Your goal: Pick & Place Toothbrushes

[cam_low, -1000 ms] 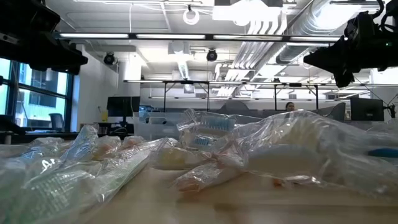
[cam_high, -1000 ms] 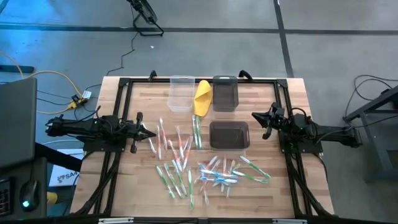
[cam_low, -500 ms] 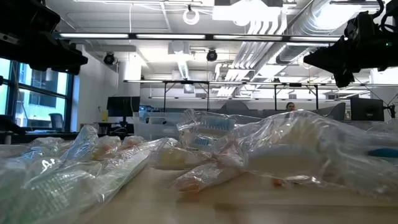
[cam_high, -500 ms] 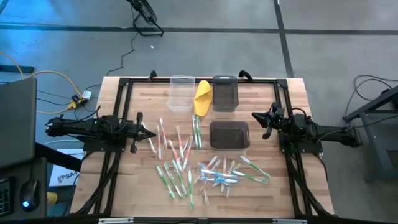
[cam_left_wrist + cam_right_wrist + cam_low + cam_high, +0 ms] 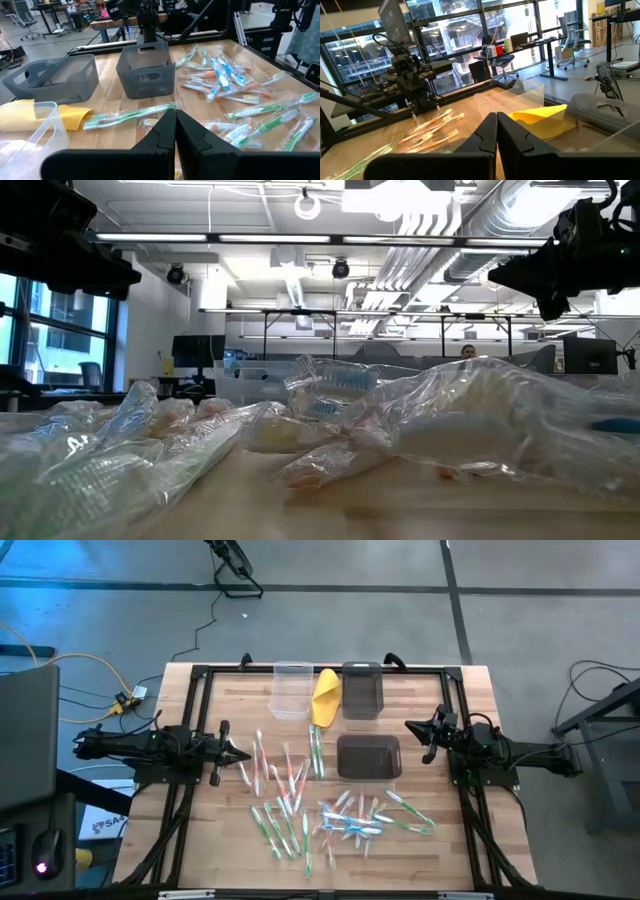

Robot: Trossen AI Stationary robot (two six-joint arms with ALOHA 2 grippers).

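Several wrapped toothbrushes (image 5: 320, 808) lie flat and scattered on the near half of the wooden table; green, orange and blue ones (image 5: 220, 82) show in the left wrist view, and their clear wrappers (image 5: 330, 430) fill the low view. My left gripper (image 5: 243, 755) hangs shut over the table's left side, level, pointing right. My right gripper (image 5: 410, 727) hangs shut over the right side, pointing left. Neither touches anything.
A clear bin (image 5: 292, 690), a yellow folded cloth-like object (image 5: 326, 696) and a dark bin (image 5: 361, 690) stand at the far edge. A second dark bin (image 5: 368, 756) stands mid-table right. A black frame (image 5: 200, 675) runs around the table.
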